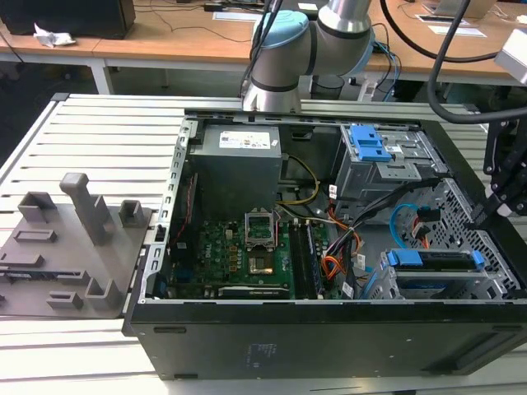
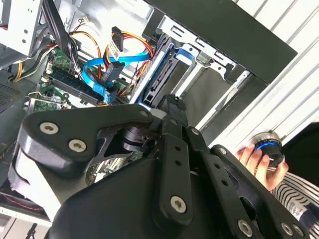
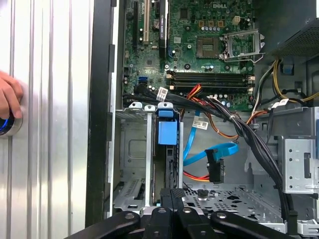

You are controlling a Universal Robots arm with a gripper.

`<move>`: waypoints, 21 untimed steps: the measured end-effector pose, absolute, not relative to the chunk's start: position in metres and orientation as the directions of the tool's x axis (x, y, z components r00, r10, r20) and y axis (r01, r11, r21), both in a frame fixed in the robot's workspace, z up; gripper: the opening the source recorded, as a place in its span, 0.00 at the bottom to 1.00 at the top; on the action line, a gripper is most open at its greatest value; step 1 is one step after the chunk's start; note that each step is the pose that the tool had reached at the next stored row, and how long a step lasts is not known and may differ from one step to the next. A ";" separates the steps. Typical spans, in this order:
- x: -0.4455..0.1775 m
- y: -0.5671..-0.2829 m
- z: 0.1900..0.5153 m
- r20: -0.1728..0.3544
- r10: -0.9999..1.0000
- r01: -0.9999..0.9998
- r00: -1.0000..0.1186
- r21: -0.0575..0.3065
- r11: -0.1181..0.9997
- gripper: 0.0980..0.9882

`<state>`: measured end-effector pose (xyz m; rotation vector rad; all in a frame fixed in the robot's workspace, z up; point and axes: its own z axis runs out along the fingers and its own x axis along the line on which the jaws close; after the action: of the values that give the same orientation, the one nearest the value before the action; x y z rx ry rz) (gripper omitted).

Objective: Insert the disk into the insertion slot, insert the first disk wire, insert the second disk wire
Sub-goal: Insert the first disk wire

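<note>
Starting at the claw [image 3: 171,192], we see black jointed fingers drawn together, tips meeting, with nothing visible between them. They sit close to the dark edge of the disk [image 1: 434,260], and we cannot tell whether they touch it. The disk is seated in the insertion slot [image 3: 130,154], a low grey cage of perforated sheet metal at the lower part of the exterior view's right. Its bright blue plastic caddy stands out along the upper edge, while the cage walls hide most of its body.

Just beside the slot, the first disk wire [image 2: 134,42], thin red and orange strands, and the second disk wire [image 3: 219,149], a flat glossy blue ribbon curving in a loop, hang loose. Each ends in a small dark plug apart from the disk.

Farther out we see a green circuit board [image 1: 239,255], the black metal case [image 1: 329,337] and a ribbed aluminium table [image 1: 82,132]. A hand [image 2: 251,158], partly hidden behind the claw's body, rests on a round silver knob [image 2: 266,144] with a blue ring.
</note>
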<state>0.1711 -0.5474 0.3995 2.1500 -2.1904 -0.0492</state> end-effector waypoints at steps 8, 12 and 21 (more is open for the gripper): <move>0.171 -0.547 0.400 0.029 -0.999 -0.997 -0.018 0.073 0.020 0.15; 0.171 -0.547 0.400 0.029 -0.999 -0.997 -0.018 0.073 0.020 0.23; 0.171 -0.518 0.400 0.030 -0.999 -0.997 -0.018 0.073 0.020 0.23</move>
<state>0.1711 -0.5178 0.4002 2.1492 -2.1897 -0.0476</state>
